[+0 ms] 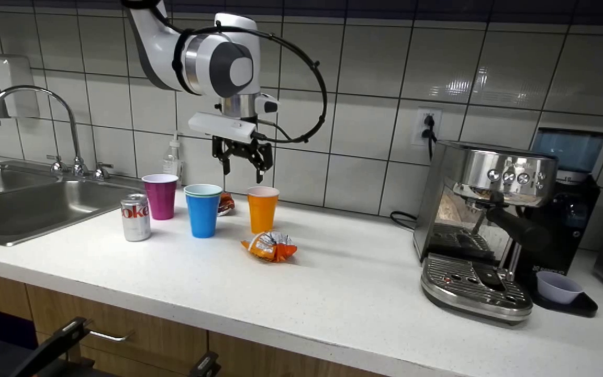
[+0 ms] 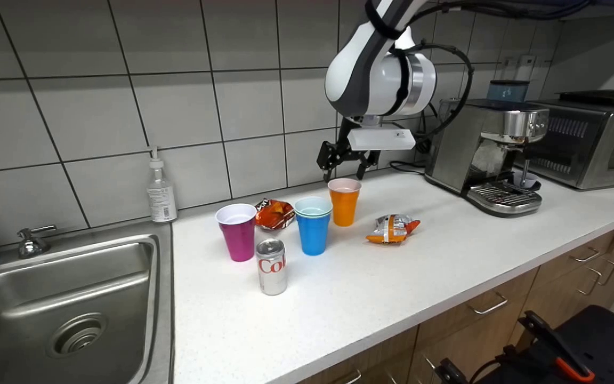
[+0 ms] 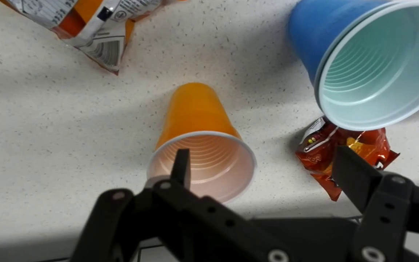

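"Two jaws, and nothing between them?"

"Nothing; they stand wide apart. In an exterior view the gripper [image 1: 243,174] hangs above the orange cup [image 1: 263,212]. I'd judge the step to be lining up over it, with no hold made."

"Which way does the cup point?"

"In an exterior view it stands upright on the counter [image 2: 349,298], mouth up, long axis vertical, near the blue cups [image 2: 313,234] and behind the snack bag [image 2: 392,230]."

"Does the wrist view agree?"

"There the base lies toward the top of the picture and the mouth toward the bottom, the axis foreshortened. One finger [image 3: 182,165] hides part of the mouth; the other finger [image 3: 353,173] overlaps the red packet [image 3: 320,154]."

"So what does going lower call for?"

"A small sideways shift first, I think, so both fingers straddle the cup."
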You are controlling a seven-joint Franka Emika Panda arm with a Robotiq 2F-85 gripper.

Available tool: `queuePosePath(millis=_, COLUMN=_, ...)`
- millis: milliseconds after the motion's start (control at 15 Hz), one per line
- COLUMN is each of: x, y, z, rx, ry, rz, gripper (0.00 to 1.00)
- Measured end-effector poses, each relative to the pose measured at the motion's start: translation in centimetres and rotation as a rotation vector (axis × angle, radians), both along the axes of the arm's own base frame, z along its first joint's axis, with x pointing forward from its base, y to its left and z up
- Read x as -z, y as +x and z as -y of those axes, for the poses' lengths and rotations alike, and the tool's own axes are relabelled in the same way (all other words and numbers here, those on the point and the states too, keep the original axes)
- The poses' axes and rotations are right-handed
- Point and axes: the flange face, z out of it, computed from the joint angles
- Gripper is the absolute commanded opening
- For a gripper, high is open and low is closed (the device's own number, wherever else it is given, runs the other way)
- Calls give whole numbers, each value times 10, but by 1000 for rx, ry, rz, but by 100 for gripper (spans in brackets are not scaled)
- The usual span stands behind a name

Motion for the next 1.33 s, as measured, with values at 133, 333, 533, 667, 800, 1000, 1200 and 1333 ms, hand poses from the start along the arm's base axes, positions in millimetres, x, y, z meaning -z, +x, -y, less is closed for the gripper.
queuePosePath(millis=133, x=2, y=2, z=1, rx=-1, ry=-6, rz=-2, gripper=100)
queuePosePath(millis=333, x=4, y=4, z=0, rx=-2, ry=-7, rz=-4, gripper=100)
queuePosePath(millis=533, x=3, y=4, z=0, rx=-2, ry=-7, rz=-4, gripper=100)
queuePosePath(millis=667, x=3, y=4, z=0, rx=-2, ry=-7, rz=-4, gripper=100)
queuePosePath(millis=800, x=3, y=4, z=0, rx=-2, ry=-7, rz=-4, gripper=100)
queuePosePath(millis=1000, x=3, y=4, z=0, rx=-2, ry=-7, rz=-4, gripper=100)
queuePosePath(millis=1200, x=4, y=4, z=-1, rx=-4, ry=-6, rz=-6, gripper=100)
queuePosePath(millis=1333, x=6, y=3, z=-3, rx=-8, ry=-7, rz=-8, gripper=100)
